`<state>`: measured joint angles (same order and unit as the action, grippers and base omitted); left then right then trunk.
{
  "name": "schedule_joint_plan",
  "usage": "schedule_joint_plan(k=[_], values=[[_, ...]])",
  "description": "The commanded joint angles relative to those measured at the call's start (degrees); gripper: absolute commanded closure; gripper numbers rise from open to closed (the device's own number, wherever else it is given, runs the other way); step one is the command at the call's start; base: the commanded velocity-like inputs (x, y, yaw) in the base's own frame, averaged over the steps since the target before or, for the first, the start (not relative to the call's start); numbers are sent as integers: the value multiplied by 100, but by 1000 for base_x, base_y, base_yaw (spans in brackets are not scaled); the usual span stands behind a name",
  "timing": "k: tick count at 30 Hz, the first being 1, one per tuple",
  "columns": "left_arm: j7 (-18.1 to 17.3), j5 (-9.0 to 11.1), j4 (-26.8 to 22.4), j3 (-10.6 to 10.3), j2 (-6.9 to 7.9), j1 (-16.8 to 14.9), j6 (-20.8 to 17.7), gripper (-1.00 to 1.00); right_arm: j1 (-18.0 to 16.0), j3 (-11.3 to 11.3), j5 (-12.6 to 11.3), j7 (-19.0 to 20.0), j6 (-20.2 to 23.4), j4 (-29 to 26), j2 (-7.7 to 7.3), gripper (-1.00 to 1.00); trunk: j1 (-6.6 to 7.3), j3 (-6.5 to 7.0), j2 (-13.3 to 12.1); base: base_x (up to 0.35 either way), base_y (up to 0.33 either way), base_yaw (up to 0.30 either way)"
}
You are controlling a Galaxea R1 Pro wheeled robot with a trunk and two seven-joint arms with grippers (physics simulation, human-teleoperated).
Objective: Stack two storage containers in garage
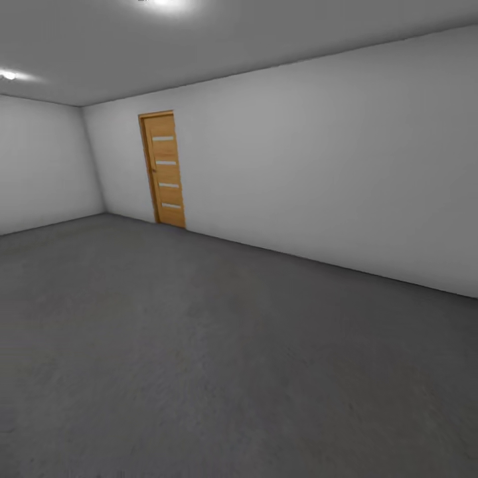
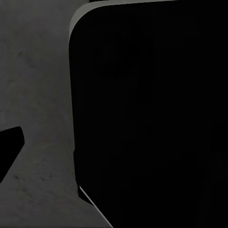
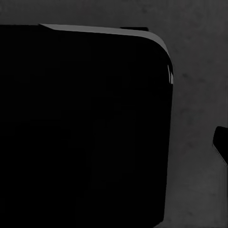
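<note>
Well, we're rolling over the grey floor [image 1: 199, 372] of the garage, door [image 1: 163, 169] at eleven o'clock. Wrist views go dark, perhaps robot body; jaws we can't tell. No containers sighted, stacking remains.

I see a dark grey speckled floor [image 1: 199, 358], plain white-grey walls [image 1: 318, 172], and a honey-brown door [image 1: 163, 169] with pale horizontal strips.
</note>
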<state>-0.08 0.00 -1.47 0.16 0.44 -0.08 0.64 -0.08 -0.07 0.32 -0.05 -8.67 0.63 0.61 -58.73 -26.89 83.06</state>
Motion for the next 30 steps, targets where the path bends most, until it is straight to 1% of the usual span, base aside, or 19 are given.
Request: schedule_joint_plan(k=[1, 30], values=[[-1, 0, -2, 1, 0, -1, 7, -100, -1, -1, 3, -1, -29, 7, -2, -100, 0, -4, 2, 0, 0, 300], [-1, 1, -2, 1, 2, -1, 7, -100, -1, -1, 3, -3, -29, 7, -9, -100, 0, -4, 2, 0, 0, 300]])
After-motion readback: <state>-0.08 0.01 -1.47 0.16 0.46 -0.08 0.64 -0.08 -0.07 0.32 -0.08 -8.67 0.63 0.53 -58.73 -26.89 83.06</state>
